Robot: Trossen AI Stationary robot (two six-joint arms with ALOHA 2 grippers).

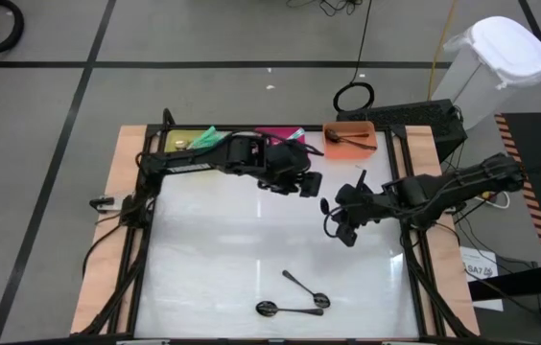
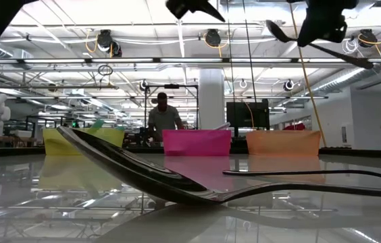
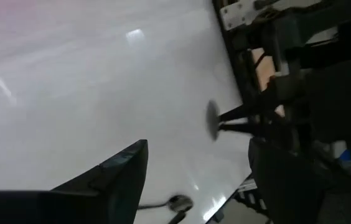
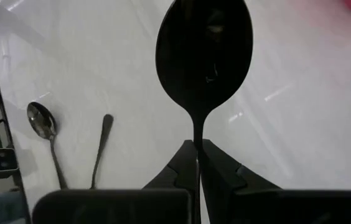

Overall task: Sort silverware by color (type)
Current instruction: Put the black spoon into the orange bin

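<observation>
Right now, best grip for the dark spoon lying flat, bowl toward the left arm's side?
Take the dark spoon mid-handle, coming straight down with the claw's fingers across its width. It lies flat, and the other spoon crowds its far end, so stay nearer the bowl.

A robotics lab: open hall with ceiling lights, a white pillar, monitors behind the table.

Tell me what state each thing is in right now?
Right hand: shut on dark spoon, raised above the table.
Dark spoon: gripped by its handle, bowl pointing outward.
Left hand: open, empty, near the pink bin.
Two dark spoons: lying on the table.
Orange plastic bin: holds two spoons.
</observation>
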